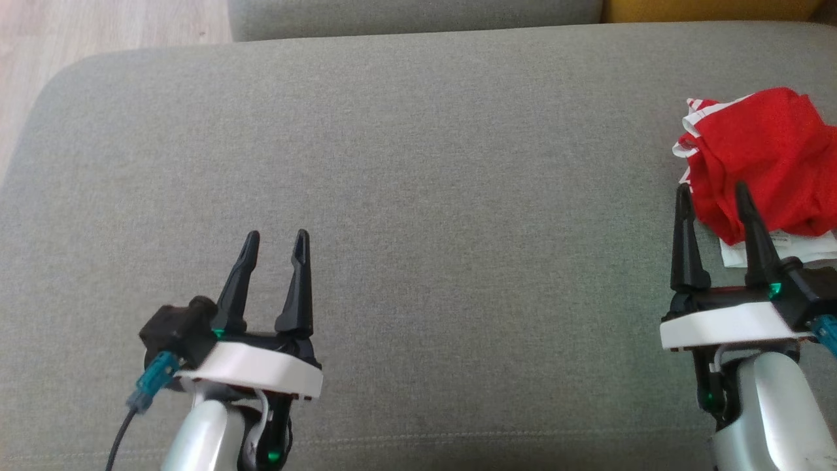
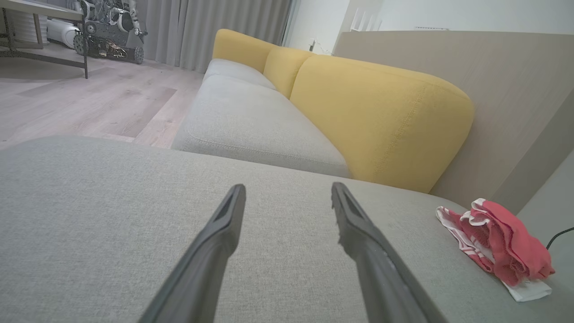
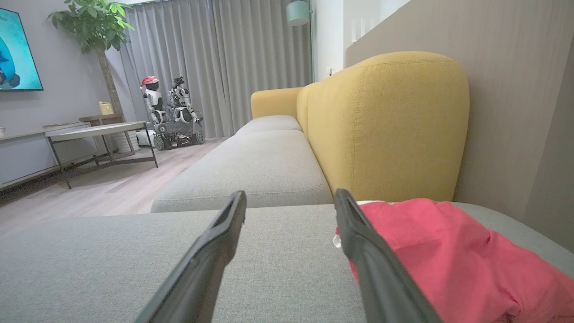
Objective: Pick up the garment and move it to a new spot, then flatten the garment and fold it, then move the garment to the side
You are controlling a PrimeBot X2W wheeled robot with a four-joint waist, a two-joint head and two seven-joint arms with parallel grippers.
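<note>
While the red garment (image 1: pixel 762 150) lies crumpled at the right edge of the head view on the cushion (image 1: pixel 418 163), the right gripper (image 1: pixel 712 188) sits at its lower edge, jaws wide and empty. The left gripper (image 1: pixel 277 235), at lower left, is equally spread and holds nothing.

I see the right gripper (image 3: pixel 290 197) low over the grey cushion (image 3: pixel 112 269), jaws wide apart, nothing between them. Red garment (image 3: pixel 430 251) is bunched just right of the right-hand finger, contact unclear. Yellow backrest (image 3: pixel 385 125) sits beyond.
</note>
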